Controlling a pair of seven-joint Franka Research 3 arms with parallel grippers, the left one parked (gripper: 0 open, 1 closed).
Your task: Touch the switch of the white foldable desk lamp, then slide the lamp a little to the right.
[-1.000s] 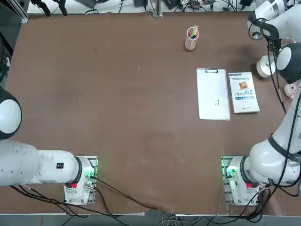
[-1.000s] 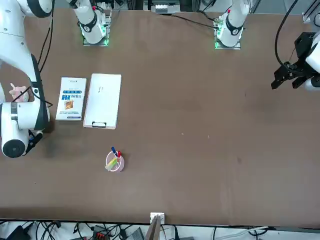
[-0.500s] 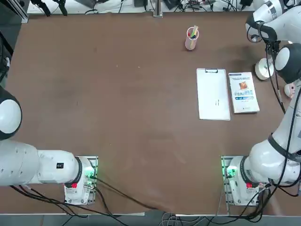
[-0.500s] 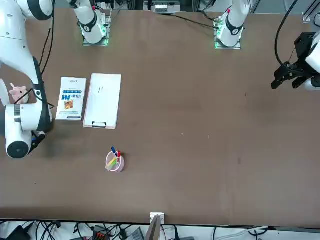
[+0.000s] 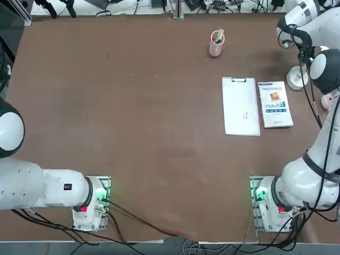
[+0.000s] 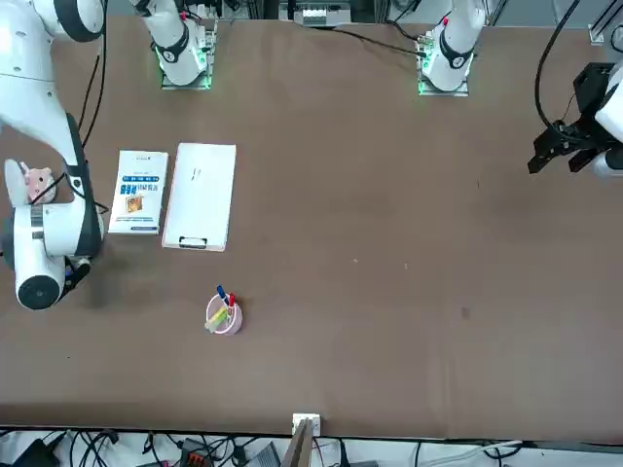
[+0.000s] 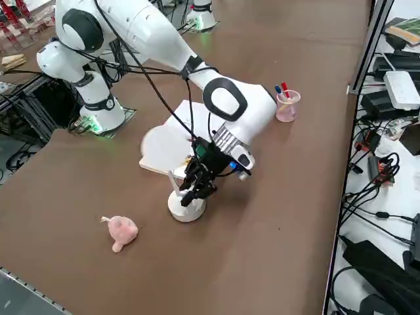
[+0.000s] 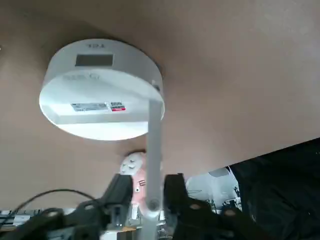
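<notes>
White foldable desk lamp [image 7: 186, 210]: standing on the brown surface [image 5: 154, 122], its round base [image 8: 102, 90] flat and its thin arm [image 8: 154, 145] rising from one side of it. From the robot's side, the lamp is at the right, beyond the booklet [image 5: 275, 104] and well apart from the pen cup [image 5: 217, 44]. A pink plush toy [image 7: 123, 231] sits near it, not touching.

Handling, as judged: the lamp is likely light overall, with most of its weight in the base. The arm appears stiff but slender, and its joint may fold under a sideways load. The smooth white shell could be slippery. The head [image 7: 164, 148] looks broad and is best left free of pressure. For the slide, a low hold on the arm close to the base, or a gentle push on the base rim, should reduce the risk of tipping. The switch cannot be identified with certainty; the dark panel on the base [image 8: 94, 60] may be a display.

Position relative to the claw [image 8: 148, 187]: the lamp's arm passes between the two fingers, and the base lies ahead of the fingertips. The fingers are apart, with a visible gap on one side of the arm; no clamping is evident. Contact on the other side cannot be confirmed.
</notes>
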